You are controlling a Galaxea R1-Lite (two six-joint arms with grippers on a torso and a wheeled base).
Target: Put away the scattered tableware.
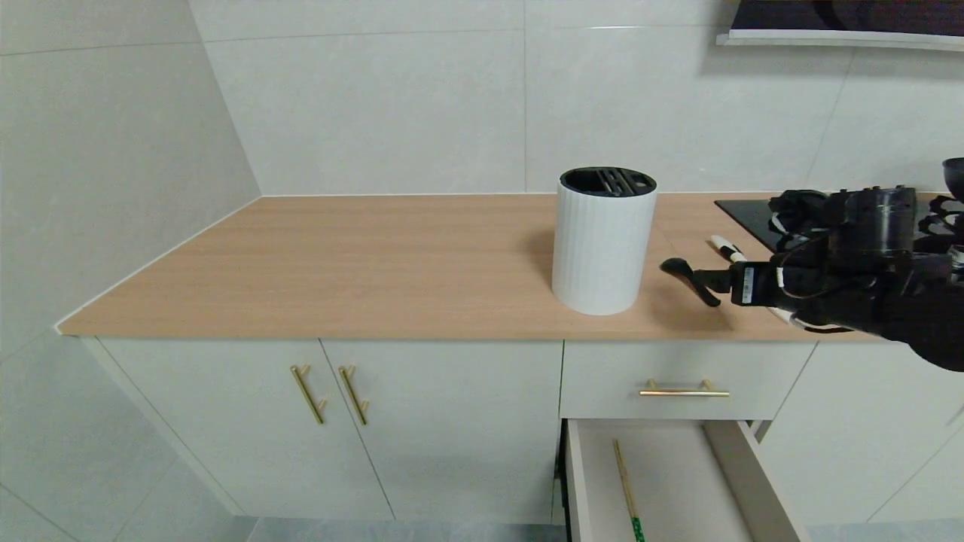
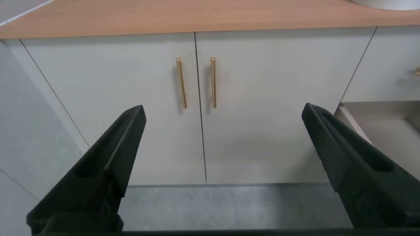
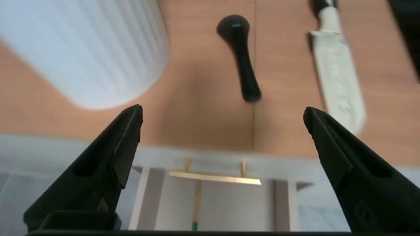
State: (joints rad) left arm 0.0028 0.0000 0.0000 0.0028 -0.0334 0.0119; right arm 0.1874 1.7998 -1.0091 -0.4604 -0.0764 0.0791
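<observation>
Right gripper (image 3: 222,117) hovering over counter (image 1: 376,263), fingers standing wide apart. Black spoon (image 1: 687,277) lying on counter at 3 o'clock of white holder (image 1: 602,252). Knife (image 1: 724,247) lying near spoon, at its 2 o'clock. Chopstick (image 1: 625,474) lying in open drawer (image 1: 727,467) at holder's 6 o'clock. Left gripper (image 2: 223,115) facing cupboard doors (image 2: 262,98), fingers apart. White sticker (image 1: 744,284) showing on right arm, print too small for reading.

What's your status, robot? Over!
Left gripper open, well back from the cabinet doors. Right gripper open above the counter edge. Black spoon and knife lie on the counter; chopsticks in the open drawer. White holder stands beside the spoon.
</observation>
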